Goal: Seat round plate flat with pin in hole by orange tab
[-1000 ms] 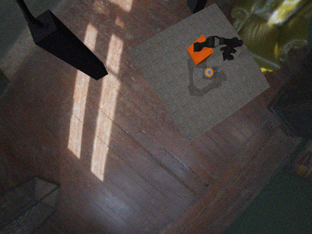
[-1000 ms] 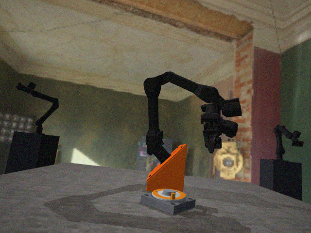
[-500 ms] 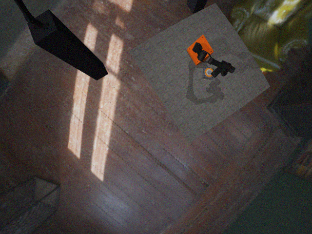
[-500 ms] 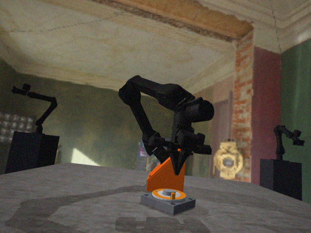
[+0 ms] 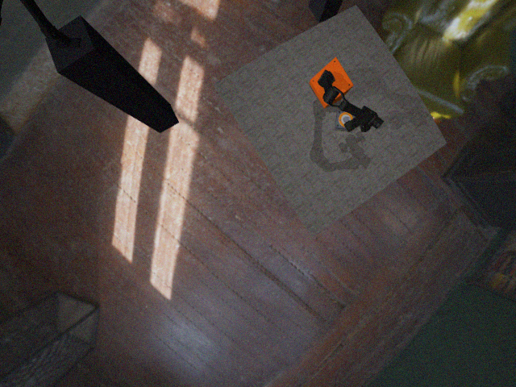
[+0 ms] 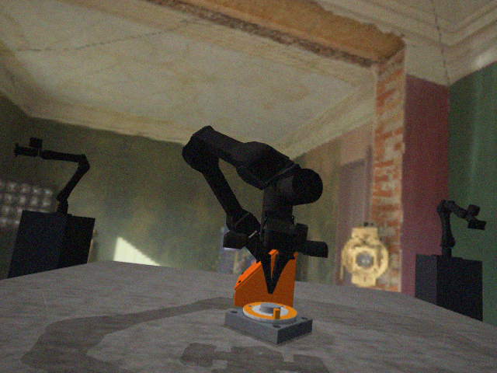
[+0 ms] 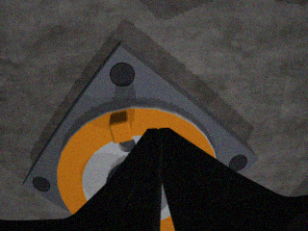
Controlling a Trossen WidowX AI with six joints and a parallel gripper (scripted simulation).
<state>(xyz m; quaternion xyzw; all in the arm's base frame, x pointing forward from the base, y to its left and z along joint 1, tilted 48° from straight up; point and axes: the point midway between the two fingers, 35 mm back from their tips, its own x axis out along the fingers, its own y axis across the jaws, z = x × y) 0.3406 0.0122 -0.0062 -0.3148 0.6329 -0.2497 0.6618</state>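
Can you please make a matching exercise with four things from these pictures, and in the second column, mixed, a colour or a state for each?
Things:
1. round plate
2. base
3. gripper
4. orange tab

Descriptions:
A. grey and square, with dark holes at its corners
B. small block standing up from the ring
C. black, shut, empty, hanging above the plate
D. orange ring around a pale middle

Pairs: 1-D, 2-A, 3-C, 4-B

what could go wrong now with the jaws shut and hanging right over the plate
The gripper is shut on nothing, hanging above the round plate. A straight push down could jam the plate harder on the pin instead of turning it. A sideways nudge could slip past the small orange tab. Contact left afterwards would also fail the task.
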